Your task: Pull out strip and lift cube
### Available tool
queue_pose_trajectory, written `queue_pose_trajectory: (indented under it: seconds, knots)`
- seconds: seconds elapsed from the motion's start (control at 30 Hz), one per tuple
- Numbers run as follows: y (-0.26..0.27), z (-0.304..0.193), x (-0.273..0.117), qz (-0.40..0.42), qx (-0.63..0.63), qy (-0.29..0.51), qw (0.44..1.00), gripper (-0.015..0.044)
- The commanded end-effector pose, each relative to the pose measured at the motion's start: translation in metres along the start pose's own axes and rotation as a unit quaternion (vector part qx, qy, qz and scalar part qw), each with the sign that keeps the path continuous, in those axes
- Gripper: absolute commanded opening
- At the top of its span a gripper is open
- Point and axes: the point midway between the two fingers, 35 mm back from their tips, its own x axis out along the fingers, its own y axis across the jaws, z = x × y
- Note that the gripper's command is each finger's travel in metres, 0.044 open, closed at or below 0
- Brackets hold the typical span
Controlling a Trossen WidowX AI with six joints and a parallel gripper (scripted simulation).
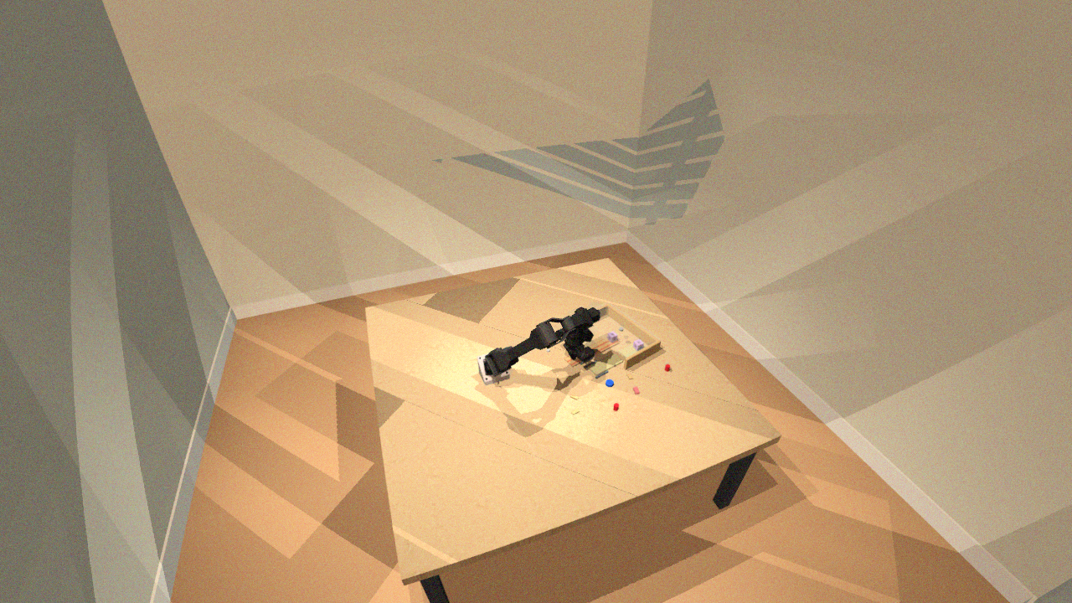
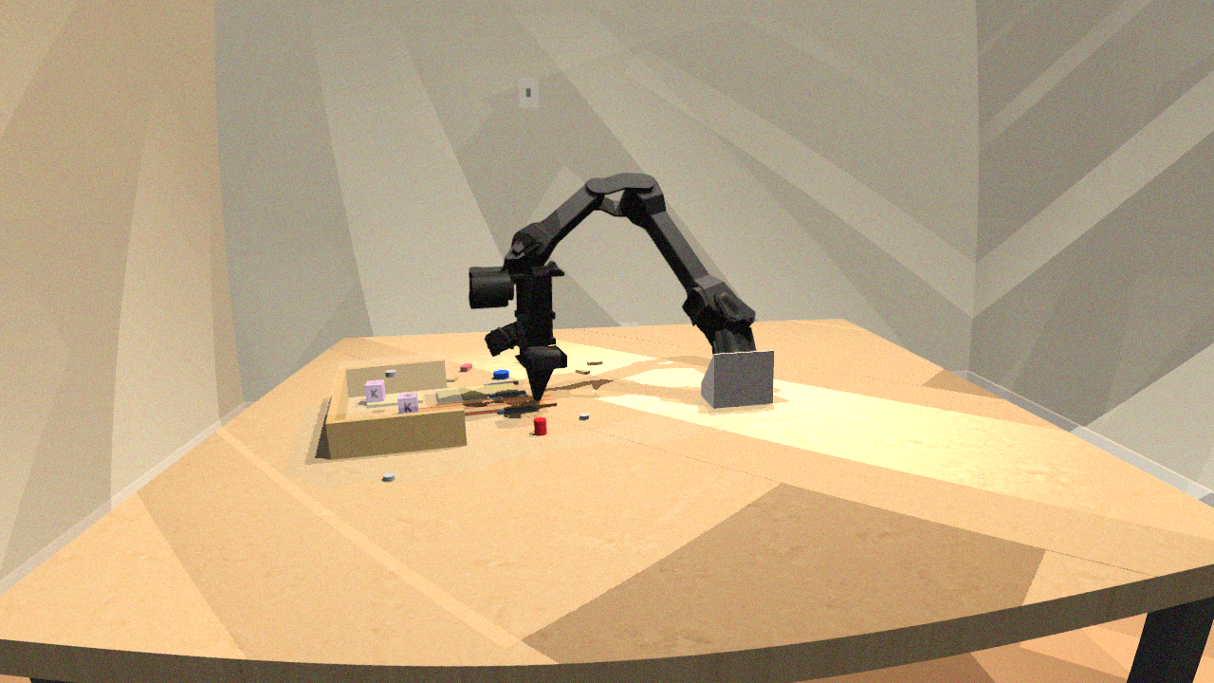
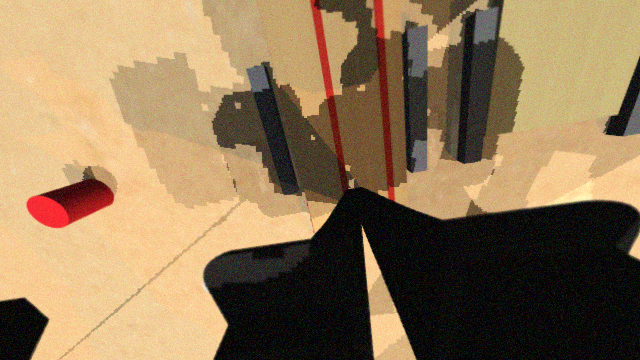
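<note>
Before you: one black gripper (image 1: pixel 589 358) (image 2: pixel 538 397) (image 3: pixel 355 195), pointing down, its fingers drawn together at the tips on the near end of one red-edged strip (image 3: pixel 361 135). One shallow open tray (image 1: pixel 643 355) (image 2: pixel 396 435), with strips reaching out of its side toward your arm's base (image 1: pixel 492 368) (image 2: pixel 740 379). Two lilac cubes, both lettered K: the first (image 1: pixel 612 337) (image 2: pixel 407 404) stands at the far end of the red-edged strip, the second (image 1: pixel 637 344) (image 2: pixel 374 391) farther into the tray; neither is lifted. Beside your held strip, three dark bars: one (image 3: pixel 274 131) to one side, two (image 3: pixel 416 105) (image 3: pixel 479 87) to the other, then one pale yellow-green strip (image 3: pixel 560 65). Whether the strips are whole, you cannot tell. Loose on the table: one red cylinder (image 2: pixel 540 426) (image 3: pixel 70 203) near the gripper, one blue disc (image 1: pixel 609 383) (image 2: pixel 501 374), one pink block (image 1: pixel 636 390) (image 2: pixel 466 367).
</note>
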Motion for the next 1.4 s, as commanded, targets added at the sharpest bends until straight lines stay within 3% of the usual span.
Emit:
queue_pose_trajectory:
  seconds: [0.0, 1.37]
  knots:
    - [0.0, -0.011, 0.004, -0.001, -0.004, 0.009, 1.0, 0.0]
    - [0.0, -0.074, 0.003, -0.001, -0.005, 0.01, 1.0, 0.0]
